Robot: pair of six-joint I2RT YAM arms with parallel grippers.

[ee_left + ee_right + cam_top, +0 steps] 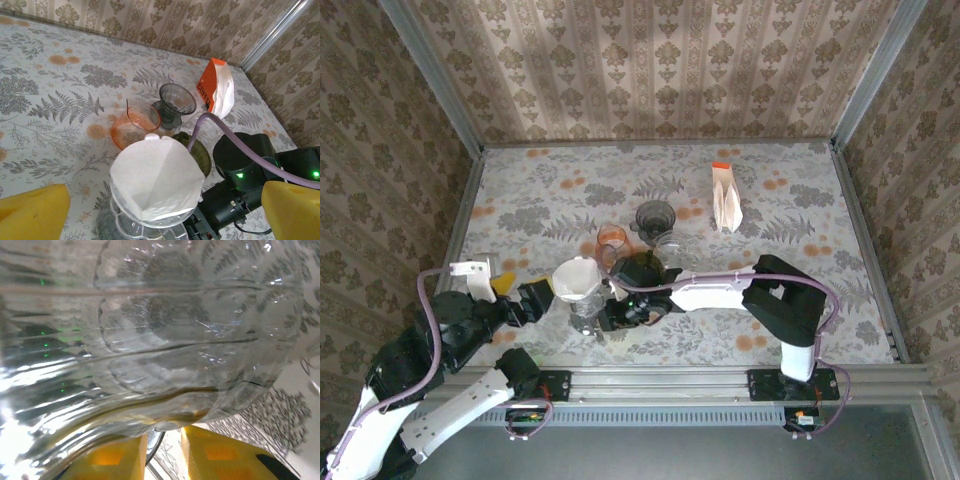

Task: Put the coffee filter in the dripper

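A white paper coffee filter (pixel 578 277) (pixel 155 180) sits opened as a cone inside the clear glass dripper (pixel 585 305) (pixel 125 222) near the table's front edge. My left gripper (pixel 542 293) (pixel 161 212) is open, its yellow fingers (pixel 32 210) wide apart on either side of the dripper and touching nothing. From the right, my right gripper (pixel 612 308) (pixel 164 450) is part open beside the dripper (pixel 150 340) low down, the table showing between its yellow pads (pixel 112 457).
Just behind the dripper stand an orange cup (pixel 612 238) (pixel 135 125), a dark grey dripper (pixel 655 217) (pixel 176 102), an olive green one (pixel 642 265) (pixel 197 152) and a clear glass (pixel 672 245). A pack of filters (pixel 725 195) (pixel 216 89) stands further back right. Patterned walls enclose the table.
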